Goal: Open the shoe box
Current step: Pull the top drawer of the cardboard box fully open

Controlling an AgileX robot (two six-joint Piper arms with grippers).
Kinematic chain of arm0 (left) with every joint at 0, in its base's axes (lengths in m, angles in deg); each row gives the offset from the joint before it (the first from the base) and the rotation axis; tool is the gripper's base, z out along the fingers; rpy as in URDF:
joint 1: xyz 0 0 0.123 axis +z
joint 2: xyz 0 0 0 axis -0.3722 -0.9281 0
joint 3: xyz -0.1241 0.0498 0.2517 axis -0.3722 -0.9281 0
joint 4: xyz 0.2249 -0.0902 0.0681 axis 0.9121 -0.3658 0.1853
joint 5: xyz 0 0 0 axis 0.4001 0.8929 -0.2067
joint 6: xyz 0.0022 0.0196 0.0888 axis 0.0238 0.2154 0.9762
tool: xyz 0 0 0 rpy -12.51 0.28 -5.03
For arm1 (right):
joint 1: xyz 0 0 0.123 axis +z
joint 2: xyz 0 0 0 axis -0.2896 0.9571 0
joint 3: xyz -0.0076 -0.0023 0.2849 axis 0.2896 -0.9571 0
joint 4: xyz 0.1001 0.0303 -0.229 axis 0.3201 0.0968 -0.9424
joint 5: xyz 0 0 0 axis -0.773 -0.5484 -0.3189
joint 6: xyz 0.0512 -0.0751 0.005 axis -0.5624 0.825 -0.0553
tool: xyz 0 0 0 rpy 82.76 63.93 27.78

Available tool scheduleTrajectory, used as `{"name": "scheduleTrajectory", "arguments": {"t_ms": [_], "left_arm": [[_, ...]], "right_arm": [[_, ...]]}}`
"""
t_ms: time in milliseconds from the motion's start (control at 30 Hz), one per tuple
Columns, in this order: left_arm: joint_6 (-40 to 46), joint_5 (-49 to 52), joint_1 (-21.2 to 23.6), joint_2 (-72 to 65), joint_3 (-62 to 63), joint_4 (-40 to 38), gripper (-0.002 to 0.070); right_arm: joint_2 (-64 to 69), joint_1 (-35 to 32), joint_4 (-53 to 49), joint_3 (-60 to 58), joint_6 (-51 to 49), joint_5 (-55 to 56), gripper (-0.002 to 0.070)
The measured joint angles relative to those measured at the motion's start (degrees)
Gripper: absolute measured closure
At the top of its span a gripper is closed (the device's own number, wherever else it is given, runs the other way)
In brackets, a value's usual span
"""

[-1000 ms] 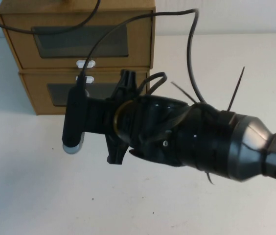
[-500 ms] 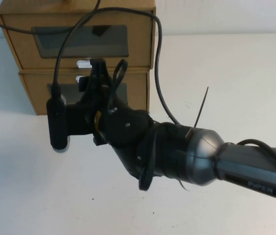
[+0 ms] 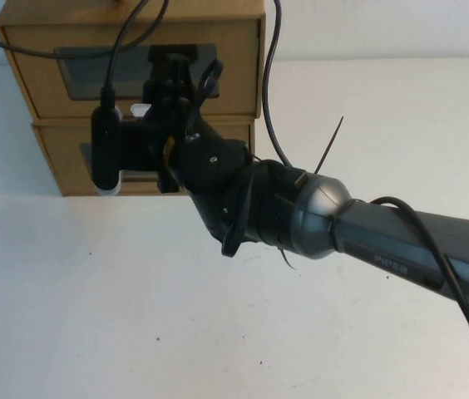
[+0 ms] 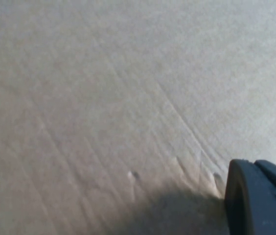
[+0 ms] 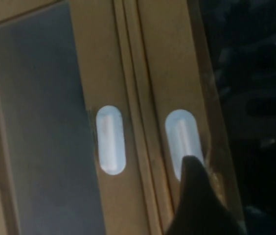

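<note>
Two brown cardboard shoe boxes are stacked at the table's far left, the upper box (image 3: 239,75) on the lower box (image 3: 56,162). Each front has a dark window and a small white pull tab. My right gripper (image 3: 172,62) hovers close to the upper box's front with its fingers apart and nothing between them. In the right wrist view both tabs show, one (image 5: 111,139) beside a grey window (image 5: 35,122); a dark fingertip (image 5: 193,188) overlaps the other tab (image 5: 181,132). My left gripper (image 4: 260,196) appears only as a dark edge above the bare table in its wrist view.
The right arm (image 3: 367,249) stretches across the white table (image 3: 93,316) from the right and hides the lower box's tab and part of both windows. Black cables (image 3: 272,75) hang over the boxes. The wrist camera (image 3: 106,154) hangs in front of the lower box.
The right arm has reached farther toward the boxes and its gripper has gone from the lower box's front up to the upper one. Its jaws have spread apart.
</note>
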Motion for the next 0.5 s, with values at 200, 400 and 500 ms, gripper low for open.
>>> {"name": "scheduleTrajectory", "arguments": {"t_ms": [200, 400, 500], "left_arm": [[-0.18, -0.27, 0.0, -0.18, 0.0, -0.39, 0.068], [-3.24, -0.4, 0.0, -0.18, 0.0, -0.39, 0.068], [-4.22, -0.5, 0.0, -0.18, 0.0, -0.97, 0.068]], "right_arm": [[1.23, -1.18, -0.22, 0.23, -0.02, 2.82, 0.0336], [1.62, -1.27, -0.22, 0.23, -0.25, 4.44, 0.0336], [1.72, -1.27, -0.22, 0.23, -0.25, 4.46, 0.0336]]}}
